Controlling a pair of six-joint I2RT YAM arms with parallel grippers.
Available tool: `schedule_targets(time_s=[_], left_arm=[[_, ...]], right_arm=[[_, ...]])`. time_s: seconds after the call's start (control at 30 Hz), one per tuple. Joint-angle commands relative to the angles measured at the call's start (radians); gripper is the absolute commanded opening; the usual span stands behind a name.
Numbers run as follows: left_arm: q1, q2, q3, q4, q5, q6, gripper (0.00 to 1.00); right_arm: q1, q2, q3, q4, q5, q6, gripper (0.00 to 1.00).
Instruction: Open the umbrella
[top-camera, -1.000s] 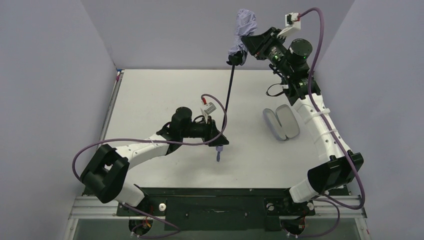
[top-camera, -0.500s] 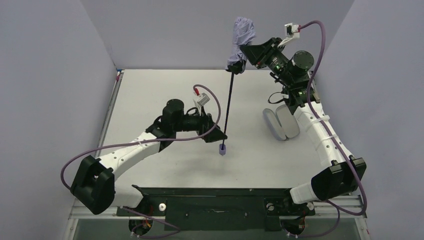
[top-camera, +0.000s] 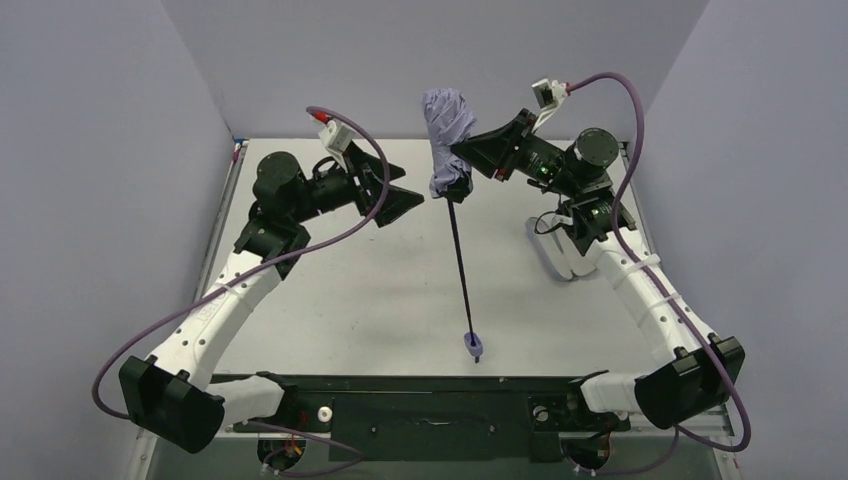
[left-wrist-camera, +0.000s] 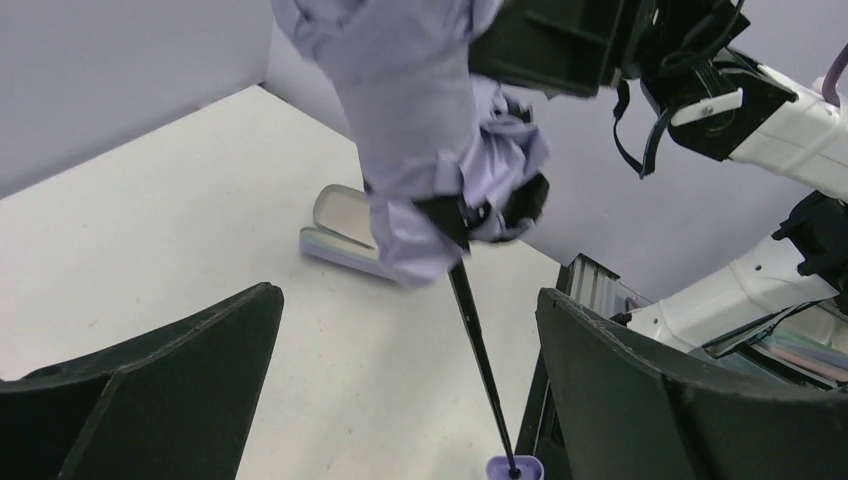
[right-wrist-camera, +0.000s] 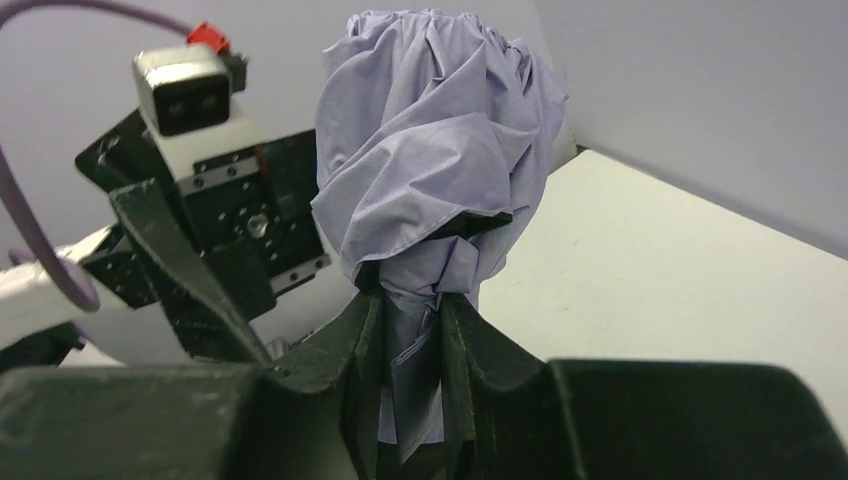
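Note:
The umbrella's folded lilac canopy (top-camera: 447, 125) is raised above the back of the table, and my right gripper (top-camera: 458, 152) is shut on its bunched fabric. In the right wrist view, the right gripper (right-wrist-camera: 412, 305) pinches the folds under the canopy (right-wrist-camera: 430, 140). The thin black shaft (top-camera: 460, 265) slants down to the small lilac handle (top-camera: 474, 346) near the front edge. My left gripper (top-camera: 410, 195) is open just left of the canopy and touches nothing. Its view shows the left gripper (left-wrist-camera: 407, 293) spread wide, with the canopy (left-wrist-camera: 410, 120), shaft (left-wrist-camera: 480, 350) and handle (left-wrist-camera: 513, 467) ahead.
An open grey hard case lies on the table at the right, partly hidden by my right arm, and the case (left-wrist-camera: 340, 225) shows again behind the canopy. Grey walls enclose the table on three sides. The black base rail (top-camera: 430, 395) runs along the near edge.
My left gripper let go of the shaft near the handle, opened wide and rose to the back left. The right gripper swung the canopy leftward, and the handle now hangs nearer the front edge.

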Motion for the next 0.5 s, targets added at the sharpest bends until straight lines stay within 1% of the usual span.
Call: schedule_targets(time_s=[0.0,0.03,0.1,0.17,0.3,0.43,0.47], left_arm=[[-0.002,0.033,0.072,0.034,0.002,-0.037,0.99],[-0.003,0.04,0.069,0.074,-0.004,-0.059,0.98],[-0.016,0.053,0.059,0.121,-0.016,-0.128,0.97],[-0.038,0.066,0.059,0.148,-0.032,-0.149,0.97],[-0.102,0.082,0.057,0.163,-0.085,-0.15,0.98],[-0.137,0.103,0.056,0.153,-0.131,-0.145,1.0],[-0.14,0.109,0.054,0.152,-0.138,-0.146,0.95]], right_arm=[[0.065,-0.069,0.02,0.027,-0.063,-0.101,0.0],[0.076,-0.072,0.028,-0.035,-0.038,-0.156,0.0],[0.114,-0.082,0.035,-0.099,0.011,-0.225,0.0],[0.137,-0.095,0.036,-0.14,0.073,-0.267,0.0],[0.17,-0.105,0.037,-0.181,0.158,-0.306,0.0],[0.206,-0.114,0.042,-0.212,0.253,-0.329,0.0],[0.215,-0.115,0.045,-0.229,0.309,-0.33,0.0]])
